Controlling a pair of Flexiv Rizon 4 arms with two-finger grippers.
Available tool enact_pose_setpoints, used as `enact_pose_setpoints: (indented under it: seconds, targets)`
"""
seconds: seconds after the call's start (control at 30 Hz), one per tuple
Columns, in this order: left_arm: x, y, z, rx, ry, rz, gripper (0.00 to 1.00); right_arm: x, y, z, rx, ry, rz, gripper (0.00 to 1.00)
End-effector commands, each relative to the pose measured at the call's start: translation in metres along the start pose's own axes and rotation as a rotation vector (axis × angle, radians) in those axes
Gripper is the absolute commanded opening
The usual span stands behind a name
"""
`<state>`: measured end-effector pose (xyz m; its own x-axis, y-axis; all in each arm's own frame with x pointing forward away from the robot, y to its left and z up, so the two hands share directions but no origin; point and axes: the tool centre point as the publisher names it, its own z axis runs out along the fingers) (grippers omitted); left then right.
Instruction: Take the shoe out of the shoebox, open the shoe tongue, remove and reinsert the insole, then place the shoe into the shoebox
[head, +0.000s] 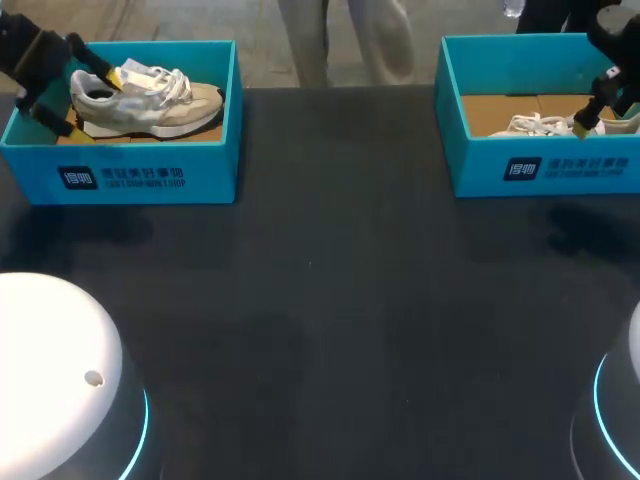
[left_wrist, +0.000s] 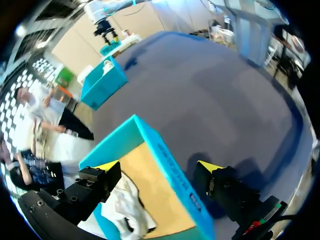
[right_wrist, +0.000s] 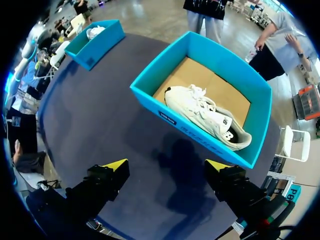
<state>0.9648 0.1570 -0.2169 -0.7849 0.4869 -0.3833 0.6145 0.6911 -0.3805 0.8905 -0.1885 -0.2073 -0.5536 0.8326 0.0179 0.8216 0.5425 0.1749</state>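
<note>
Dark tabletop (head: 330, 330) with two teal boxes on it. In the head view the left shoebox (head: 150, 178) sits around 10 o'clock and the right shoebox (head: 545, 170) around 2 o'clock, well apart.

Both shoes are in their boxes. There's a grey-beige shoe (head: 150, 105) in the left one with its toe toward 3 o'clock. The white shoe (head: 535, 125) in the right one only just peeks over the wall from up there. The right wrist view is the one that shows the white shoe whole, lying on the cardboard bottom, ahead of the fingers.

The left gripper (head: 92, 103) hangs over the heel end of the left box, and the right gripper (head: 595, 100) is over the 3 o'clock end of the right box.

The head view doesn't really settle the fingers, but the wrist views do. The left fingers (left_wrist: 107, 166) are spread wide and released, straddling the box's long wall. One is over the shoe inside, the other is outside over the tabletop. The right fingers (right_wrist: 114, 165) are spread wide too, grasping nothing.
</note>
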Motion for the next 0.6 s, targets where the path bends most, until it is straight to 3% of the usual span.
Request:
enact_pose_setpoints:
  seconds: [0.03, 0.1, 0.23, 0.6]
  targets:
    - [-0.008, 0.012, -0.006, 0.025, 0.176, 0.165, 1.0, -0.001, 0.002, 0.0, 0.004, 0.002, 0.0, 1.0]
    - [-0.007, 0.017, -0.009, -0.031, 0.252, 0.214, 1.0, -0.001, 0.002, 0.0, 0.004, 0.002, 0.0, 1.0]
    - [-0.011, 0.026, -0.018, -0.053, 0.336, 0.356, 1.0, -0.001, 0.002, 0.0, 0.004, 0.002, 0.0, 1.0]
    - [-0.03, 0.058, -0.038, -0.314, 0.523, 0.677, 1.0, -0.001, 0.002, 0.0, 0.004, 0.002, 0.0, 1.0]
